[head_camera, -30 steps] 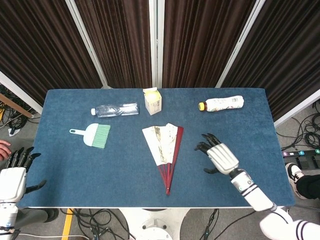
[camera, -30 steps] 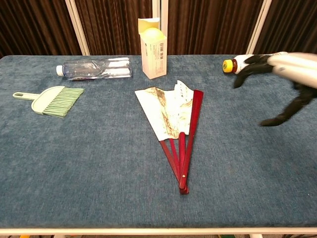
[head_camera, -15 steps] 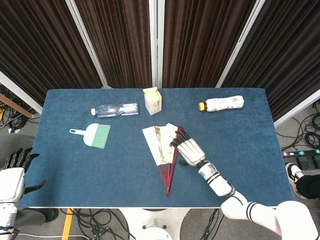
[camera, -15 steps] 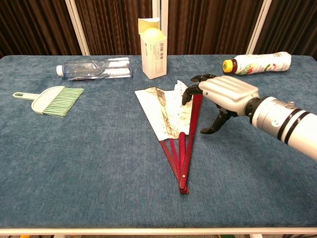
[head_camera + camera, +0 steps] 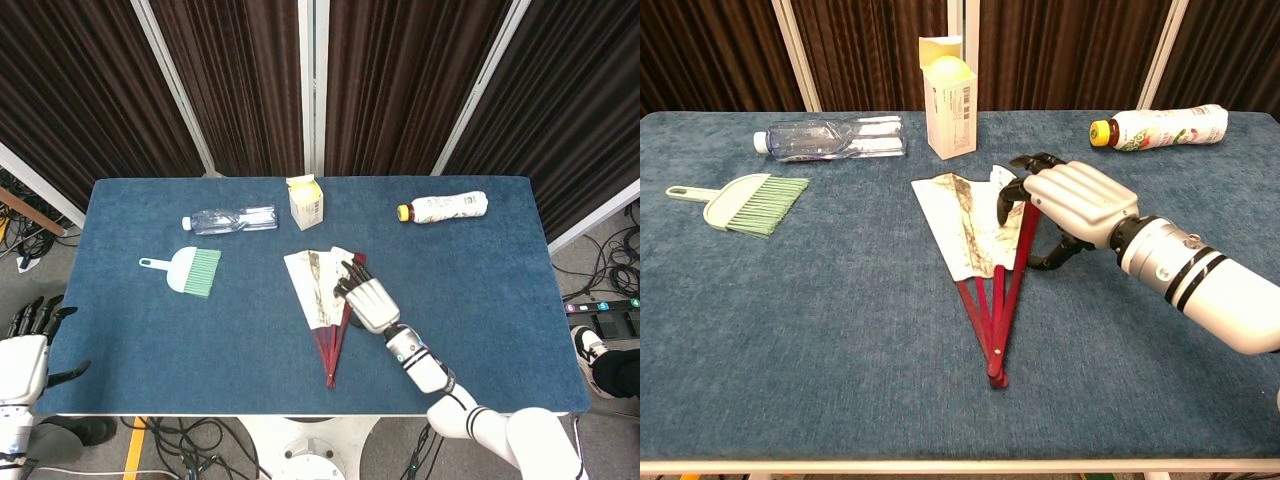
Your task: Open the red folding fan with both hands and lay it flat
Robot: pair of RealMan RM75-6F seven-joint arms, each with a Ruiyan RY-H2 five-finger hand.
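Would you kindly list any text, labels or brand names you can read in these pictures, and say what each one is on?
None can be read.
Carton: printed label, too small to read.
White bottle: coloured label, blurred.
Clear bottle: no legible label.
Fan: brown markings, not legible as text.

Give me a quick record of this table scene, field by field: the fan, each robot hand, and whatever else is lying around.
fan: red folding fan, partly open, flat on the blue table
right robot hand: right robot hand over the fan's right-hand rib, fingers curled at it; grip unclear
left robot hand: left robot hand off the table's left edge, fingers spread, holding nothing
bottles: clear bottle and yellow-capped bottle, both lying down
carton: small carton, upright, top open
brush: green brush, left of the fan
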